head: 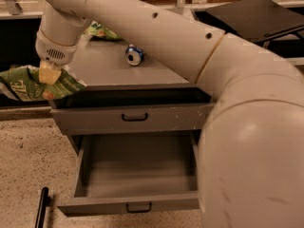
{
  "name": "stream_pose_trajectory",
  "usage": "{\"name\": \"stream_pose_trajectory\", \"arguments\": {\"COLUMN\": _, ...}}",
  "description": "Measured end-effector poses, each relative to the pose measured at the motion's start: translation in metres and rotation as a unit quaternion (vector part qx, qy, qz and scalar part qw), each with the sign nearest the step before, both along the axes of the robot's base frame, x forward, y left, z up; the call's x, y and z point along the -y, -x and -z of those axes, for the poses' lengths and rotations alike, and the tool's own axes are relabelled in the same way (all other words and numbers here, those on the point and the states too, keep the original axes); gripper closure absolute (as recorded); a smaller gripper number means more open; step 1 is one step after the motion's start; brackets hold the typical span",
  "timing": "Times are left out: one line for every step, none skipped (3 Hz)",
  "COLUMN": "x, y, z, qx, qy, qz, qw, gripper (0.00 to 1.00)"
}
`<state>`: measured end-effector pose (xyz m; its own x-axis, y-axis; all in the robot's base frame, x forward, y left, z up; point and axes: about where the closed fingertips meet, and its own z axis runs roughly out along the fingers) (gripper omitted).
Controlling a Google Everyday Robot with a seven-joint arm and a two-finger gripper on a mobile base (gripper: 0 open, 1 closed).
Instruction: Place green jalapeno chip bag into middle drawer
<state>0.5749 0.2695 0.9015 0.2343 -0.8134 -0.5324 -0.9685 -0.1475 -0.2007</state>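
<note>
My gripper hangs at the left, past the left edge of the cabinet top, and is shut on the green jalapeno chip bag. The crumpled pale green bag is held in the air, a little above the height of the cabinet top. The middle drawer is pulled wide open below and to the right of the bag, and its flat grey tray holds nothing. My arm sweeps across the view from the lower right.
The top drawer above the open one stands slightly ajar. A soda can lies on the cabinet top, and a second, darker green bag sits at its back. A black bar lies on the speckled floor at lower left.
</note>
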Motion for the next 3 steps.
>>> {"name": "stream_pose_trajectory", "arguments": {"x": 0.007, "y": 0.079, "z": -0.01, "qx": -0.05, "qy": -0.032, "qz": 0.007, "qw": 0.9982, "gripper": 1.0}}
{"name": "stream_pose_trajectory", "arguments": {"x": -0.002, "y": 0.163, "z": -0.032, "qx": -0.045, "qy": -0.102, "qz": -0.032, "qw": 0.9933, "gripper": 1.0}}
{"name": "stream_pose_trajectory", "arguments": {"x": -0.009, "y": 0.196, "z": -0.023, "qx": -0.048, "qy": -0.13, "qz": -0.055, "qw": 0.9889, "gripper": 1.0}}
